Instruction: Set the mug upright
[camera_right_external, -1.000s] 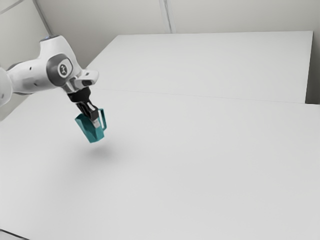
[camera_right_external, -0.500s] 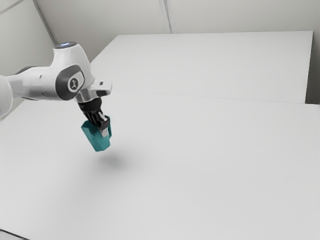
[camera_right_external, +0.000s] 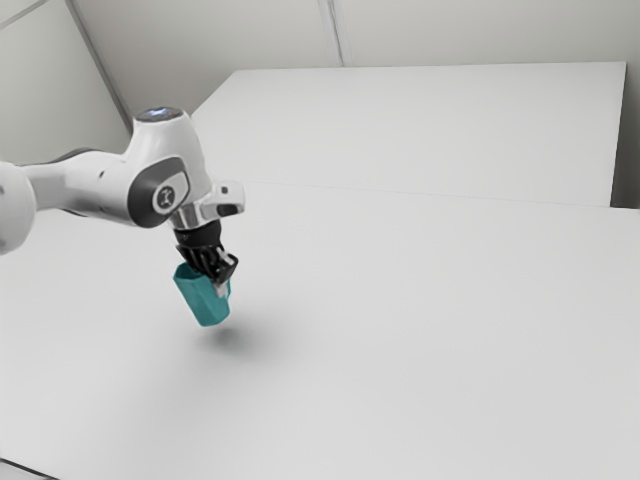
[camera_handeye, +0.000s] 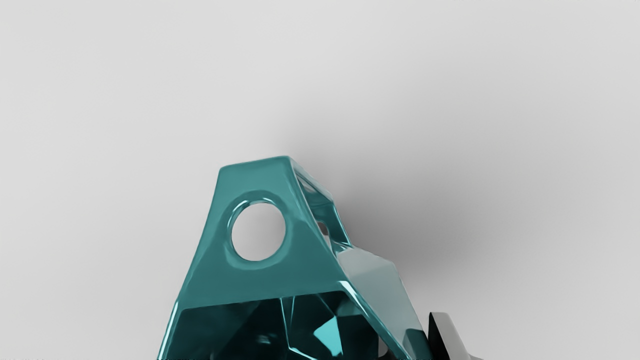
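Teal, glossy and faceted, the mug (camera_right_external: 203, 298) is in the exterior view's left half, over the near part of the table (camera_right_external: 430, 330), its base apart from the surface and just above its soft shadow (camera_right_external: 235, 341). Attitude: tilted, opening (camera_handeye: 265, 327) up and leaning toward the exterior view's left, base lower and toward the right. Handle (camera_handeye: 310, 255), with a round hole through its upper part, is on the side toward the exterior view's right. Gripper (camera_right_external: 220, 287) is closed on the mug's body close to the handle and bears it clear of the table; one finger (camera_handeye: 449, 334) is against the outer wall in the wrist view. Second contact is hard to make out, so the width between the fingers cannot be read. Handling, estimated: light to moderate weight, stiff walls, little give under squeeze; smooth finish may slip, and a hard landing could chip it if ceramic. Best hold: the upper body beside the handle, as now, with pressure firm but modest. Arm (camera_right_external: 92, 182) reaches in from the exterior view's left, forearm roughly level, hand bent down with the fingers slanting toward the right. Next step, judged: rotate the wrist to level the base, then lower gently; release while tilted risks a topple.
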